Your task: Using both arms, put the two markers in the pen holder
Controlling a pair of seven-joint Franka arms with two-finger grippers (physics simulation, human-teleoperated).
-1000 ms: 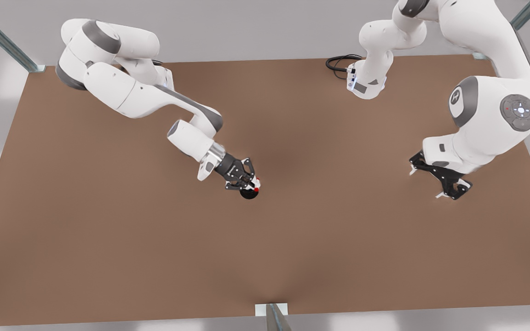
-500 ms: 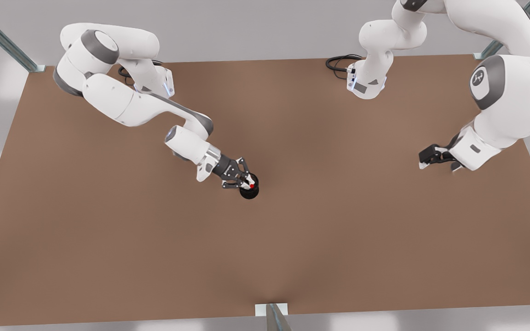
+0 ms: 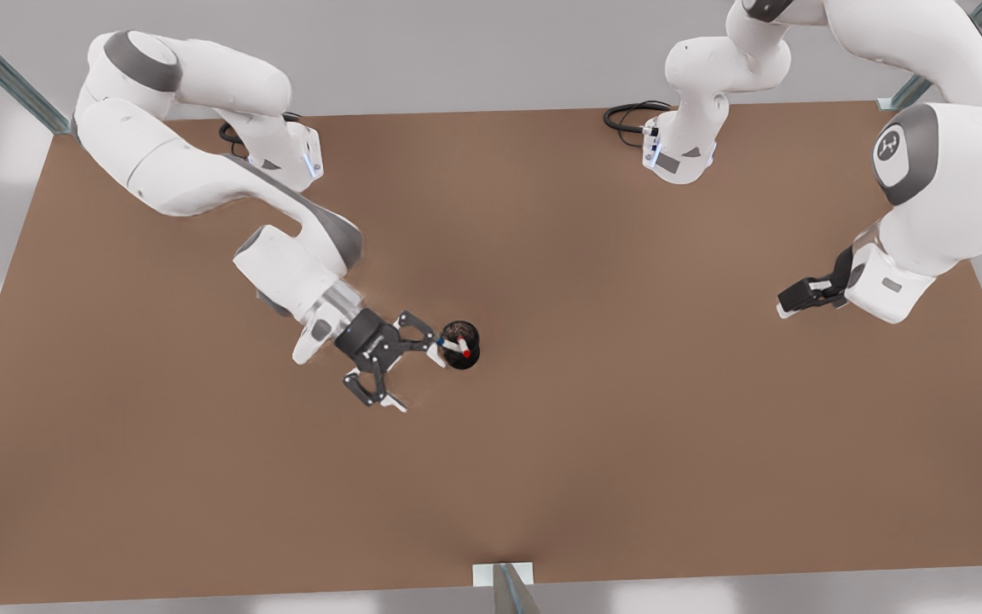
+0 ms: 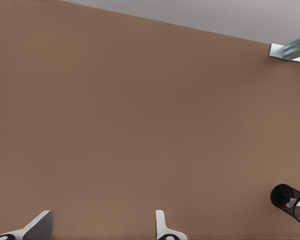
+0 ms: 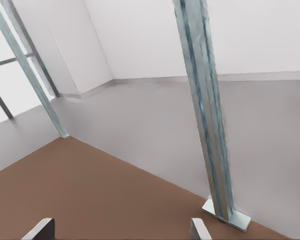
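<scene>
The black mesh pen holder [image 3: 461, 344] stands near the table's middle. A white marker with a red cap [image 3: 465, 350] leans inside it, and a bit of dark blue [image 3: 441, 341] from the other marker shows at its rim. My left gripper [image 3: 413, 380] hovers just to the front view's left of the holder, open and holding nothing. In the left wrist view the pen holder [image 4: 288, 201] sits off to one side of the left gripper [image 4: 102, 231]. My right gripper [image 3: 800, 298] waits far to the front view's right, turned sideways; the right gripper [image 5: 120, 231] is open and holds nothing.
The brown table [image 3: 593, 443] carries only the holder. A black cable [image 3: 627, 115] lies by the far arm base. Metal frame posts stand at the table's corners [image 3: 5, 72] and at the near edge [image 3: 504, 584]; one such post [image 5: 205, 110] rises close before the right wrist.
My left gripper opened, let go of the red-capped marker into the holder, and backed off to the front view's left. The right arm rose and turned its gripper sideways, then held still.
</scene>
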